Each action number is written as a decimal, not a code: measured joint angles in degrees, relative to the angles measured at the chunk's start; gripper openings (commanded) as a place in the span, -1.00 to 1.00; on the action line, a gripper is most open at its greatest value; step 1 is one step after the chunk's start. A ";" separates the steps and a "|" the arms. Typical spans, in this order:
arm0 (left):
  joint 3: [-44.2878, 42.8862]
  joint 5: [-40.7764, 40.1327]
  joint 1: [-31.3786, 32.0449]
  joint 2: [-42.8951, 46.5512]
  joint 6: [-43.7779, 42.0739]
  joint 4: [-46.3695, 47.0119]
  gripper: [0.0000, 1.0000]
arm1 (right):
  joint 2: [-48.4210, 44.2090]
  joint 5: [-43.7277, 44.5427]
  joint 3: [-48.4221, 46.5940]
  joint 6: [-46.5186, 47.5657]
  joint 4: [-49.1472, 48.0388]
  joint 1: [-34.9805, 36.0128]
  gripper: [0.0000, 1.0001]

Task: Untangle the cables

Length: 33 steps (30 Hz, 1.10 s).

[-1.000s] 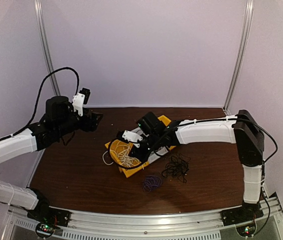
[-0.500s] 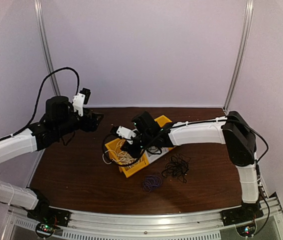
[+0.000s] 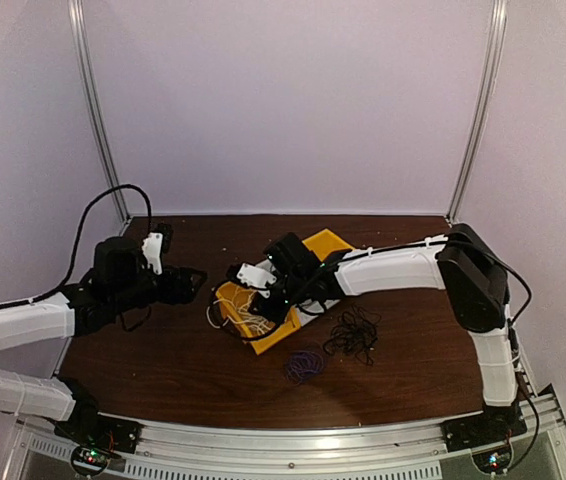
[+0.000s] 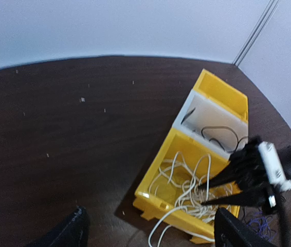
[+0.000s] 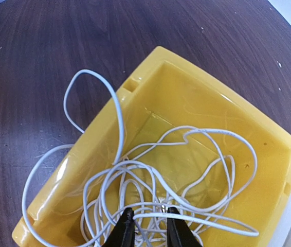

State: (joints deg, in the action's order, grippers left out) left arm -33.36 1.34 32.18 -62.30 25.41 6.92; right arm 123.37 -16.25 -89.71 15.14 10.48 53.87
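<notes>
A white cable (image 5: 150,170) lies in loose loops in the near compartment of a yellow bin (image 5: 197,92); one loop hangs over its rim onto the table. My right gripper (image 5: 148,218) is open, its tips down among the white strands, one strand lying across them. It also shows in the top view (image 3: 266,302) and the left wrist view (image 4: 210,191). A black cable tangle (image 3: 353,335) and a purple cable (image 3: 304,364) lie on the table right of the bin (image 3: 325,242). My left gripper (image 4: 150,234) is open and empty, left of the bin (image 4: 222,92).
The bin has a white middle compartment (image 4: 207,116) holding a thin black cable (image 4: 220,135). The wooden table (image 3: 163,350) is walled at the back and both sides. The right arm (image 3: 393,268) stretches across above the bin.
My left arm has dropped lower and nearer the table. My right gripper is still in the bin's near compartment, and the bin has hardly shifted.
</notes>
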 measured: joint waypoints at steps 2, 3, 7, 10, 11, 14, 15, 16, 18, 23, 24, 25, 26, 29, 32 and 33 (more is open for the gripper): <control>5.62 1.49 0.00 0.11 3.56 1.11 0.66 | -1.05 0.35 0.26 0.00 1.29 -0.15 -0.37; 7.80 2.01 0.00 0.31 4.85 1.57 0.66 | -1.90 0.63 0.48 0.13 2.10 -0.24 -0.33; 15.96 3.72 0.00 3.02 9.75 5.27 0.63 | -6.14 1.46 1.22 0.50 5.11 -0.46 -0.27; 17.57 4.55 0.00 3.08 11.50 8.92 0.57 | -9.84 1.60 2.03 0.90 6.40 -0.52 -0.22; 17.79 4.90 0.00 2.64 11.91 10.27 0.54 | -10.86 1.57 2.25 1.01 6.73 -0.52 -0.21; 18.27 6.03 0.00 -0.46 12.96 14.95 0.40 | -12.96 1.55 2.36 0.96 7.15 -0.52 -0.20; 18.32 6.49 0.00 -1.92 13.29 16.28 0.35 | -13.35 1.53 2.36 0.98 7.26 -0.52 -0.20; 18.34 6.88 0.00 -3.43 13.57 17.49 0.29 | -13.73 1.53 2.38 0.98 7.52 -0.55 -0.20; 18.36 7.67 0.00 -6.45 14.03 19.67 0.07 | -14.64 1.55 2.78 1.01 8.09 -0.63 -0.20; 17.92 9.44 -0.02 -13.00 14.64 23.06 -0.38 | -18.60 1.92 4.81 1.42 9.31 -1.88 -0.19; 17.84 9.86 -0.02 -13.64 14.51 23.58 -0.40 | -19.54 2.10 5.20 1.49 9.44 -2.32 -0.18; 17.73 10.23 0.00 -14.10 14.45 24.09 -0.42 | -21.00 2.36 6.05 1.64 9.31 -2.97 -0.19; 17.64 10.49 0.00 -14.36 14.47 24.63 -0.43 | -22.43 2.64 6.91 1.86 9.22 -3.69 -0.18; 16.83 11.30 0.00 -15.10 14.32 26.10 -0.43 | -26.08 3.50 9.55 2.54 8.63 -6.10 -0.18; 15.63 11.54 0.00 -16.09 14.32 26.95 -0.43 | -28.63 3.74 11.87 2.67 8.00 -9.40 -0.19; 15.17 11.54 0.00 -16.61 14.32 27.10 -0.44 | -29.24 3.72 12.63 2.62 7.80 -10.73 -0.19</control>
State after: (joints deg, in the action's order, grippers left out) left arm -18.20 12.88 32.18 -78.91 39.72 34.02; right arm 94.13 -12.53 -77.08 17.76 18.28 43.13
